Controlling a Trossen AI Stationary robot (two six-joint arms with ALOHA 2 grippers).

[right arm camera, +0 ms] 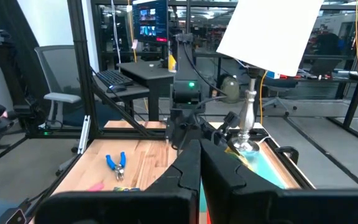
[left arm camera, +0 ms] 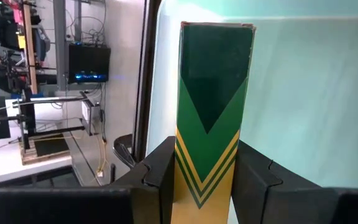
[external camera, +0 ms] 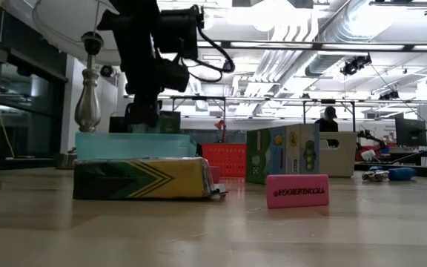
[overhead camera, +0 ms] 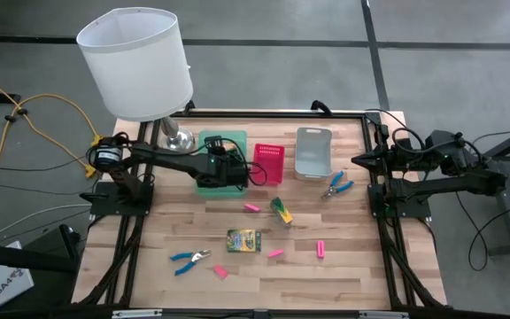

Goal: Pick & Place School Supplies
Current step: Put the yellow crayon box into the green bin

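Left hand [overhead camera: 228, 168] is clamped on a crayon box [left arm camera: 211, 118], over the green tray [overhead camera: 204, 184] near the far edge of the desk [overhead camera: 343, 275], left of middle. The wrist view shows the box standing on end between the two fingers [left arm camera: 160, 180], which pinch its broad faces low down, with the tray floor behind it. Whether the box already touches the tray floor I cannot tell.

Right hand [right arm camera: 199, 180] is clenched on nothing and parked at the right edge of the desk.

Other supplies loose on the desk:
- second crayon box [overhead camera: 243, 240] lying flat near the middle
- third crayon box [overhead camera: 281, 212] tilted, just right of it toward the far side
- pink erasers, e.g. [overhead camera: 320, 249], scattered around the middle
- blue-handled pliers [overhead camera: 189, 259] toward the near left
- second pliers [overhead camera: 336, 186] near the grey tray [overhead camera: 313, 152]
- pink basket [overhead camera: 269, 162] between the green and grey trays
- lamp [overhead camera: 137, 64] at the far left corner

Handling, my judgement: the box is light cardboard, stiff enough but crushable, with glossy, slightly slick faces. Grip across the narrow width at mid-length and squeeze moderately. The erasers are small and rubbery, so pinch them across the short sides. The pliers are hard metal and lie thin; take them at the handles.
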